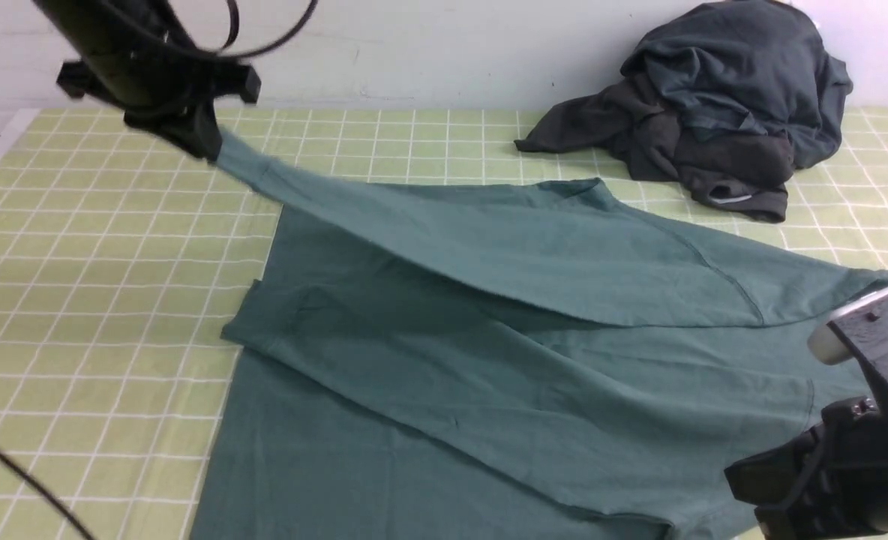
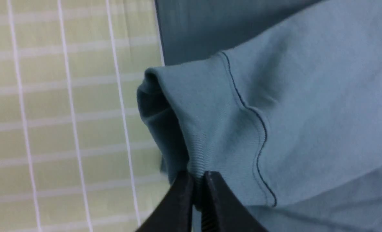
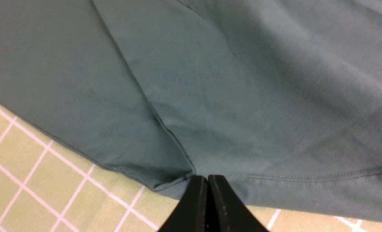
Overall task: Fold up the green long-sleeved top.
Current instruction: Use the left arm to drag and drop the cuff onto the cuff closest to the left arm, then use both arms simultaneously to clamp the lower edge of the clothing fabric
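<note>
While left tool (image 2: 199,175) holds green top (image 1: 489,300) aloft — right tool (image 3: 207,177) pinches hem (image 3: 307,182).

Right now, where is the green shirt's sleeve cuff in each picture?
Front view: the cuff is far left, held up by the left gripper.
Left wrist view: the cuff fills the centre, pinched by that gripper.
Right wrist view: not in it; only the shirt's hem.
Shared landmark: the checked yellow-green tablecloth.
</note>
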Available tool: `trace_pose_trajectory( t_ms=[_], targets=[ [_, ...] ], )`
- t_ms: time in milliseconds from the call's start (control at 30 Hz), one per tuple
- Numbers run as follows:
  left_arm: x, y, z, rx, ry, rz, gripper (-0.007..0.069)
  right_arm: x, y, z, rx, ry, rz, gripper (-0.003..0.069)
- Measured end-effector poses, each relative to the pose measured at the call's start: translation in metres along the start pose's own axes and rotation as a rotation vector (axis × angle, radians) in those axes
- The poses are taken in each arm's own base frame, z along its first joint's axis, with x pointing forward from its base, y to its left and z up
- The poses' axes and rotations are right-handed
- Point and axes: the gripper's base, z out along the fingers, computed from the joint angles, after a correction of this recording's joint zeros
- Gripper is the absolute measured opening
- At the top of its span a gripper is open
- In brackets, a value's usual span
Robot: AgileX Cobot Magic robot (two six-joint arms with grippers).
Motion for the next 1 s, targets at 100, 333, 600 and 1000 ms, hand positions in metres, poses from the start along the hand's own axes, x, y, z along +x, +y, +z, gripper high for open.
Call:
trace_pose_trajectory(
  t_ms=[100, 333, 600, 1000],
  targets=[
    [0.044, 0.006, 0.042, -0.010, 0.204, -0.017, 0.0020, 0.001, 0.001, 0.000, -0.006, 0.009, 0.000, -0.0006],
    [0.081, 0.013, 0.079, -0.046, 0.343, -0.012, 0.0169, 0.003, 0.003, 0.000, -0.038, 0.038, 0.013, -0.0006],
    [0.120, -0.025, 0.046, -0.006, 0.365, 0.078, 0.0391, 0.007, 0.006, 0.000, -0.068, 0.077, 0.015, -0.0006],
    [0.240, -0.078, 0.078, 0.065, 0.336, 1.026, 0.0409, 0.007, 0.012, -0.001, -0.137, 0.076, -0.005, -0.0006]
  ],
)
